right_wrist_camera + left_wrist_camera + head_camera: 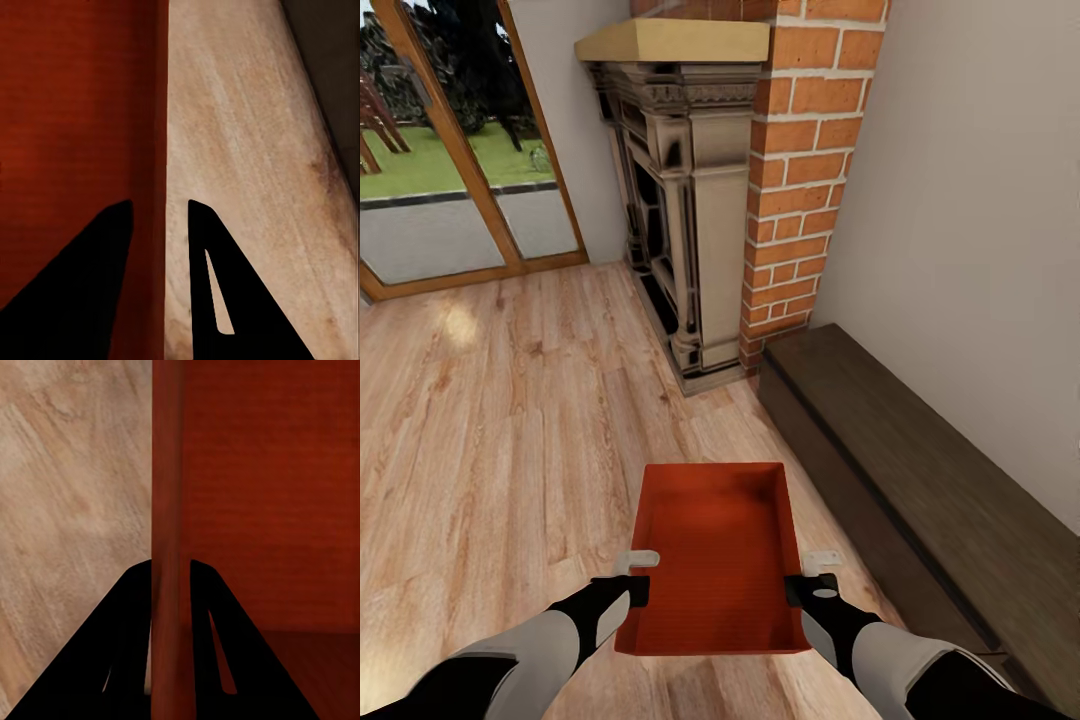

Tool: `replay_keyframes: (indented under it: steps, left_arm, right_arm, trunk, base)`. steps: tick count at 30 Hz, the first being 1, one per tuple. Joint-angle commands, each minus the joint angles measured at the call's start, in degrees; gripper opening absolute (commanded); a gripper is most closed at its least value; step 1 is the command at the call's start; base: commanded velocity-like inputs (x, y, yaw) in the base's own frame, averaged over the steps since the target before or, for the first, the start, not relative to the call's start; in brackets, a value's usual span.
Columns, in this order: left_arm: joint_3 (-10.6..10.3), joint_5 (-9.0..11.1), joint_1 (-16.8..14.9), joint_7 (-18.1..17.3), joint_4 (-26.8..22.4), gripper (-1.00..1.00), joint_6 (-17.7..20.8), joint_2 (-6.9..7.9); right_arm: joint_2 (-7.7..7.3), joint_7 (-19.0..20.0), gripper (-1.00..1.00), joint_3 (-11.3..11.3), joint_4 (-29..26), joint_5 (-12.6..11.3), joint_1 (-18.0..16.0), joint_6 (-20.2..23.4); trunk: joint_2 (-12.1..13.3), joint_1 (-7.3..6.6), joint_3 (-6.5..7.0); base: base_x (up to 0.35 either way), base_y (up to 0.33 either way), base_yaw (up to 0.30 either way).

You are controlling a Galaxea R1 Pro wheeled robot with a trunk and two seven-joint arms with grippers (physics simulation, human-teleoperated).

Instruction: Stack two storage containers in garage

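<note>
Storage container (715, 550) at 6 o'clock above the wood floor (490, 430), bench (920, 470) at 3 o'clock; left gripper (640, 575) and right gripper (815, 577) each pinching a long side wall between their fingers; looks rigid, light and slick, so thin-wall pinch seems slip-prone — keep it level.

Orange-red storage container (715, 545) at lower centre, plain; pale wood-plank floor (490, 420), grained; red brick fireplace (800, 180) with pale mortar; dark brown bench (920, 470) at right.

text: none legible | labels: none | numbers: none | signs: none
</note>
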Motion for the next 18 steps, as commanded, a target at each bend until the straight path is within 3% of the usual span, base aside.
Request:
replay_keyframes:
  steps: [1, 18]
  left_arm:
    - [-0.7, -0.6, 0.0, 0.6, -0.1, -1.0, 0.4, 0.16]
    - [-0.7, -0.6, 0.0, 0.5, -0.1, -1.0, 0.4, 0.16]
  right_arm:
    - [-0.06, -0.5, -1.0, 0.1, 0.1, -0.8, 0.0, -0.4]
    - [-0.14, -0.7, -1.0, 0.1, 0.0, -0.8, 0.0, -0.3]
  trunk:
    - [0.0, 0.0, 0.05]
    - [0.0, 0.0, 0.95]
  base:
    - [0.0, 0.0, -0.027]
    - [0.0, 0.0, -0.002]
